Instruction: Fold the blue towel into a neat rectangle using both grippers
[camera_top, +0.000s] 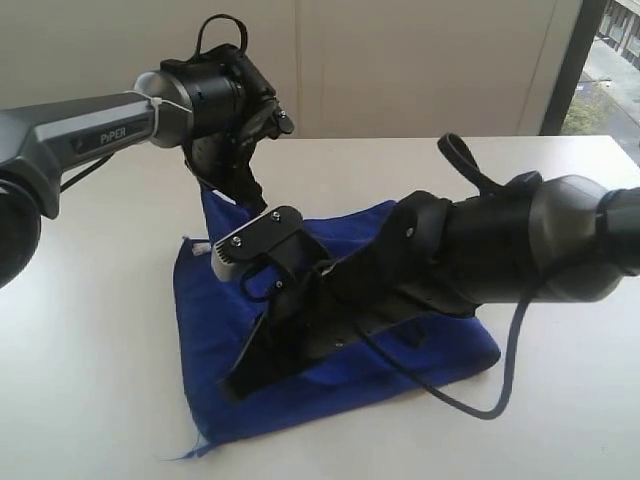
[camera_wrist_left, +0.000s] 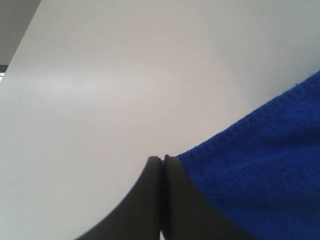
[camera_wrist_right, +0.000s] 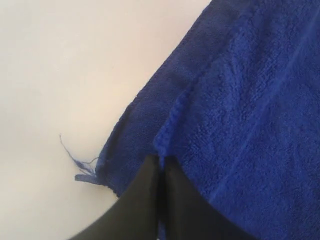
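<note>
The blue towel (camera_top: 205, 310) lies bunched on the white table (camera_top: 90, 340), folded partly over itself. Its far corner is pulled up off the table by my left gripper (camera_top: 240, 195), which hangs from the upper left. In the left wrist view that gripper (camera_wrist_left: 162, 159) is shut, with the towel's hemmed edge (camera_wrist_left: 270, 170) pinched at the tips. My right arm reaches across the cloth from the right. Its gripper (camera_top: 236, 383) sits low at the towel's front left. In the right wrist view it (camera_wrist_right: 161, 161) is shut on a folded edge of the towel (camera_wrist_right: 250, 100).
A small white tag (camera_top: 200, 246) shows at the towel's left corner. A frayed blue thread (camera_wrist_right: 82, 167) trails from the front corner onto the table. The right arm's black cable (camera_top: 480, 410) loops down to the table. A wall and a window (camera_top: 610, 60) stand behind.
</note>
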